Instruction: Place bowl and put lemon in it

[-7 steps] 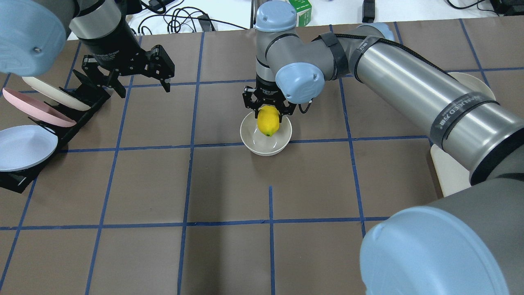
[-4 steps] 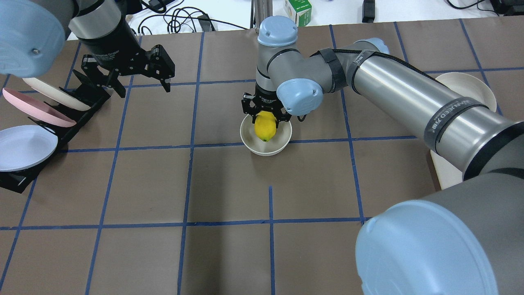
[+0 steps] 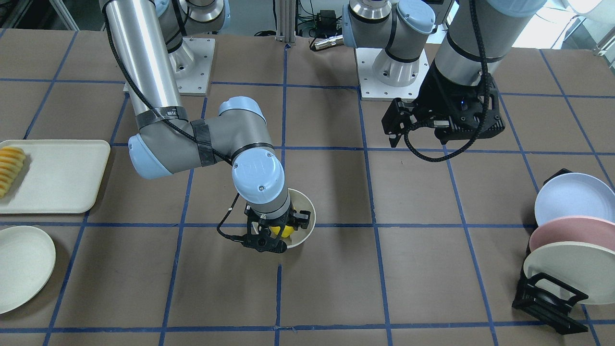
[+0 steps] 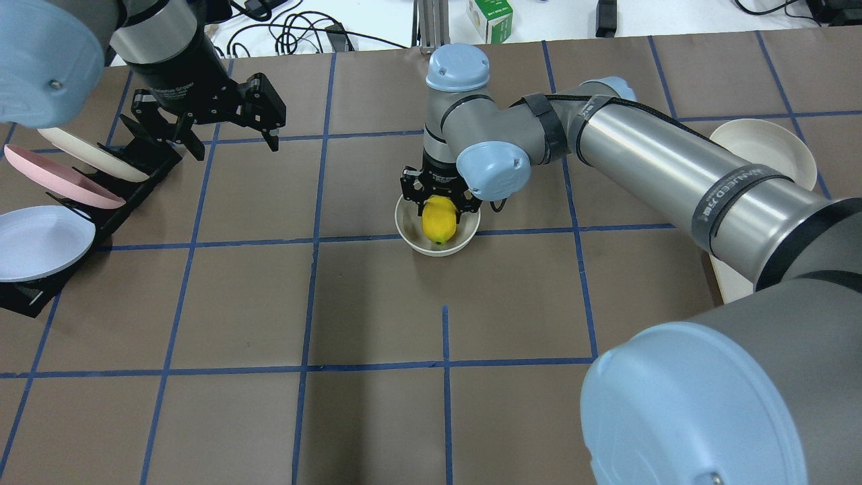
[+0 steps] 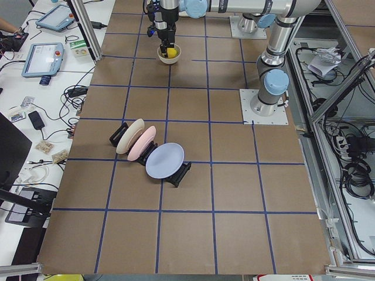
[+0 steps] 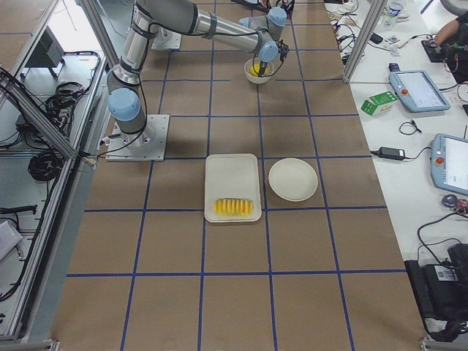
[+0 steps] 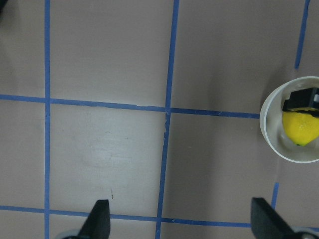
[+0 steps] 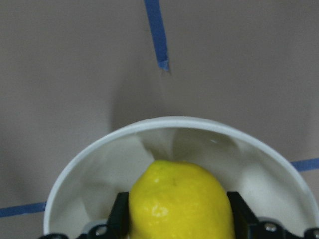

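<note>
The off-white bowl (image 4: 408, 237) stands upright near the middle of the table. My right gripper (image 4: 438, 207) points down into it and is shut on the yellow lemon (image 4: 438, 221), which hangs low inside the bowl. Whether the lemon touches the bottom I cannot tell. The right wrist view shows the lemon (image 8: 179, 199) between the two pads, with the bowl's rim (image 8: 169, 122) around it. My left gripper (image 4: 236, 138) is open and empty, above the table at the far left. Its wrist view shows the bowl (image 7: 269, 142) and the lemon (image 7: 301, 127) at the right edge.
A black rack (image 4: 108, 209) with pastel plates stands at the left edge, close to my left gripper. A flat cream plate (image 4: 768, 145) and a tray (image 3: 57, 178) with sliced yellow food (image 3: 9, 168) lie on the right side. Cables lie beyond the far edge.
My right gripper has moved down with the lemon, from above the bowl's rim to inside the bowl. The left arm has not moved.
</note>
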